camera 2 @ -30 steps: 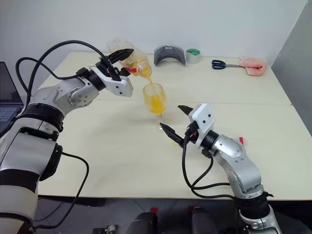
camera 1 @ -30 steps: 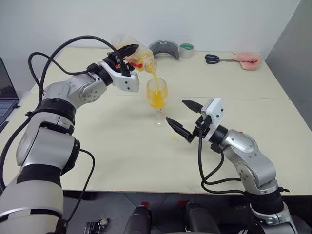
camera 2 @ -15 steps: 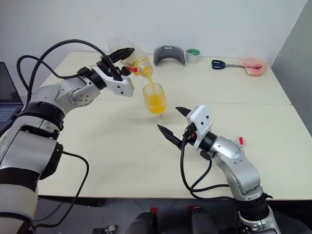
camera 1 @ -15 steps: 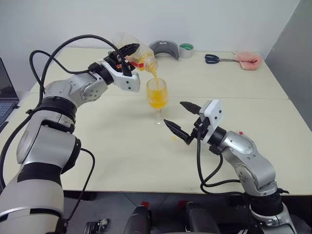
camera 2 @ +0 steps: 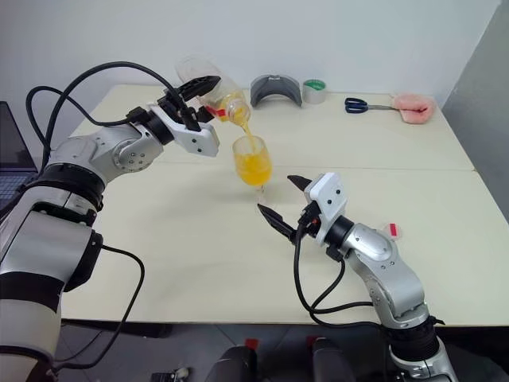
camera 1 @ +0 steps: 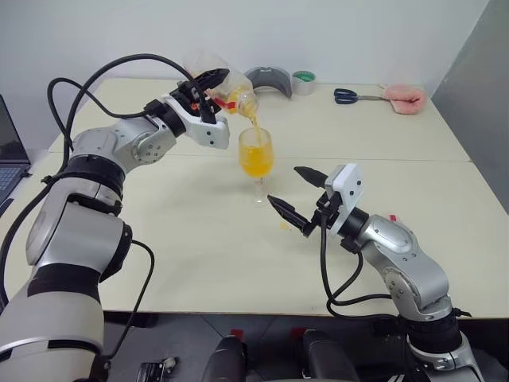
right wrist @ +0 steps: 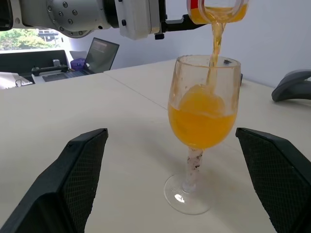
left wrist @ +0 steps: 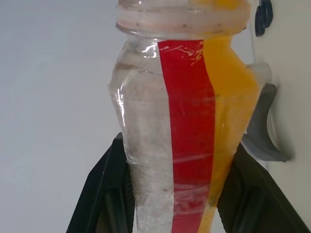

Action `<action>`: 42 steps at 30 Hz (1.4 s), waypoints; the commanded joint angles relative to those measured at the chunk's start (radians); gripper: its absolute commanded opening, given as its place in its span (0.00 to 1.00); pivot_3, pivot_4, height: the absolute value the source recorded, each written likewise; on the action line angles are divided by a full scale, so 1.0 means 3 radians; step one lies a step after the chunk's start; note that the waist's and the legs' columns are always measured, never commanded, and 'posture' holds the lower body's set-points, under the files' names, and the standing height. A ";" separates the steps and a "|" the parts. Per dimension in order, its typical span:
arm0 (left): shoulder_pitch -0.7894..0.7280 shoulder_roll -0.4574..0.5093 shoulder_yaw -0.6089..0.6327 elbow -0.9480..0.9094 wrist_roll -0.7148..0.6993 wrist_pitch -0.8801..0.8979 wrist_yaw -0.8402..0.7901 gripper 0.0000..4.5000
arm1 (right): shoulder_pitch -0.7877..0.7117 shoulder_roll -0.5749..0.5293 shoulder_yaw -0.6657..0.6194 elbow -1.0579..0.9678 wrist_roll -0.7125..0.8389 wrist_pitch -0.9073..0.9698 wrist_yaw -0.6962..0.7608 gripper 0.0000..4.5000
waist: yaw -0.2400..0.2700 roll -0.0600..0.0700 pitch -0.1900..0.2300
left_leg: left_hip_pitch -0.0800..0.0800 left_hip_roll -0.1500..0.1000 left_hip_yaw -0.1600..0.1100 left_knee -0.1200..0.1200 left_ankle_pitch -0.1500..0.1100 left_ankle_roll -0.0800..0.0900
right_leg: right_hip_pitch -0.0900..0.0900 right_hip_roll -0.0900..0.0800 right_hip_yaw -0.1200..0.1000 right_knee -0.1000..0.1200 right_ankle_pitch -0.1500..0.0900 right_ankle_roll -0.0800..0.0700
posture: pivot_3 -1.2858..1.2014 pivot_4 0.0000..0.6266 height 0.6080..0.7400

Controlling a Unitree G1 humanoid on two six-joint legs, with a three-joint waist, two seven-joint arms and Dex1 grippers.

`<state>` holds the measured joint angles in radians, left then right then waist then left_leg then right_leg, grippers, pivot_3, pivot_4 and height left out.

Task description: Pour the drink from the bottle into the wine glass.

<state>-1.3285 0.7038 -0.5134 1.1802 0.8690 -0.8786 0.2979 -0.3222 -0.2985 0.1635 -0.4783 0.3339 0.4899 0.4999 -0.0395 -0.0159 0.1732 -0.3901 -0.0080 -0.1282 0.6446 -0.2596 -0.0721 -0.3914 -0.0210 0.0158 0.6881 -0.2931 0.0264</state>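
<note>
Bottle (camera 1: 231, 93) in left end effector (camera 1: 208, 79) — above wine glass (camera 1: 256, 155)

- I seem to be working in a lab or office-like test room: plain pale walls (camera 1: 358, 32) with nothing on them.
- Two cream tables (camera 1: 199, 239) pushed together fill my view.
- At the far edge lie scissors (camera 1: 350, 96), a tape roll (camera 1: 304, 82) and a grey curved part (camera 1: 269, 79).
- A laptop (right wrist: 102, 52) sits far left.

Far table edge: grey curved holder (camera 1: 269, 79); tape roll (camera 1: 305, 82); scissors (camera 1: 350, 96); pink cloth (camera 1: 404, 98); laptop (camera 1: 9, 151) at left.
</note>
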 commanded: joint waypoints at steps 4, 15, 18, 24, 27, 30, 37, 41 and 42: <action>-0.0137 0.0026 0.0028 0.0007 -0.0040 0.0016 0.0071 0.39 | 0.0004 0.0013 0.0005 -0.0164 0.0028 -0.0007 -0.0014 1.00 | -0.0005 0.0000 0.0000 | 0.0000 0.0000 0.0000 0.0000 0.0000 0.0000 | 0.0000 0.0000 0.0000 0.0001 0.0000 0.0000 | 0.52 0.24 1.00; -0.0119 0.0000 0.0035 0.0011 -0.0059 0.0016 0.0056 0.39 | 0.0026 -0.0005 0.0006 -0.0210 0.0038 0.0026 -0.0016 1.00 | -0.0006 0.0000 0.0000 | 0.0000 0.0000 0.0000 0.0001 0.0000 0.0000 | -0.0001 0.0000 0.0000 0.0002 0.0000 0.0000 | 0.52 0.24 1.00; -0.0113 -0.0012 0.0051 0.0025 -0.0085 0.0024 0.0034 0.39 | 0.0031 -0.0007 0.0007 -0.0220 0.0036 0.0034 -0.0017 1.00 | -0.0006 0.0000 0.0000 | 0.0000 0.0000 0.0000 0.0001 0.0000 0.0000 | 0.0000 0.0000 0.0000 0.0002 0.0000 0.0000 | 0.52 0.24 1.00; -0.0045 -0.0133 0.0201 0.0089 -0.0352 0.0068 -0.0230 0.39 | 0.0039 -0.0006 0.0001 -0.0238 0.0028 0.0051 -0.0031 1.00 | -0.0006 0.0000 0.0000 | 0.0000 -0.0001 0.0000 0.0002 0.0000 0.0000 | -0.0001 -0.0001 0.0000 0.0003 0.0000 0.0000 | 0.52 0.24 1.00; 0.0008 -0.0205 0.0319 0.0094 -0.0581 0.0079 -0.0448 0.39 | 0.0038 -0.0005 -0.0004 -0.0241 0.0027 0.0050 -0.0035 1.00 | -0.0012 0.0000 0.0000 | 0.0000 -0.0001 0.0000 0.0002 0.0000 0.0000 | -0.0001 -0.0001 0.0000 0.0003 0.0000 0.0000 | 0.52 0.24 1.00; 0.0087 -0.0296 0.0506 0.0067 -0.0895 0.0126 -0.0757 0.39 | 0.0032 -0.0006 -0.0004 -0.0239 0.0024 0.0043 -0.0038 1.00 | -0.0017 0.0000 0.0000 | 0.0000 0.0000 0.0000 0.0002 0.0000 -0.0001 | -0.0001 -0.0001 0.0000 0.0004 0.0000 0.0000 | 0.52 0.24 1.00; 0.0338 -0.0580 0.1161 -0.0156 -0.1948 0.0537 -0.1810 0.39 | -0.0001 0.0013 -0.0001 -0.0227 0.0022 -0.0003 -0.0031 1.00 | -0.0053 0.0000 0.0000 | 0.0000 0.0000 -0.0001 0.0003 0.0001 -0.0002 | -0.0001 -0.0001 0.0000 0.0008 0.0000 0.0000 | 0.52 0.24 1.00; 0.0543 -0.0641 0.1618 -0.0500 -0.2547 0.1243 -0.2150 0.39 | -0.0029 -0.0020 0.0008 -0.0281 0.0069 0.0007 0.0046 1.00 | -0.0062 0.0000 0.0000 | 0.0000 0.0000 -0.0002 0.0005 0.0001 -0.0001 | -0.0002 -0.0001 0.0001 0.0010 0.0000 -0.0001 | 0.52 0.24 1.00; 0.0623 -0.0630 0.1684 -0.0617 -0.2629 0.1385 -0.2203 0.39 | -0.0030 -0.0039 0.0006 -0.0305 0.0104 0.0033 0.0081 1.00 | -0.0075 0.0000 -0.0001 | 0.0000 0.0001 -0.0003 0.0005 0.0001 -0.0002 | -0.0002 -0.0001 0.0000 0.0010 0.0000 -0.0001 | 0.52 0.24 1.00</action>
<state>-1.1527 0.5019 -0.0619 1.0647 0.1500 -0.5291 -0.3358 -0.3166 -0.3050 0.1764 -0.5106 0.3382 0.5089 0.5061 -0.0619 -0.0159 0.1731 -0.3896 -0.0077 -0.1287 0.6459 -0.2593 -0.0724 -0.3921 -0.0212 0.0163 0.6916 -0.2930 0.0263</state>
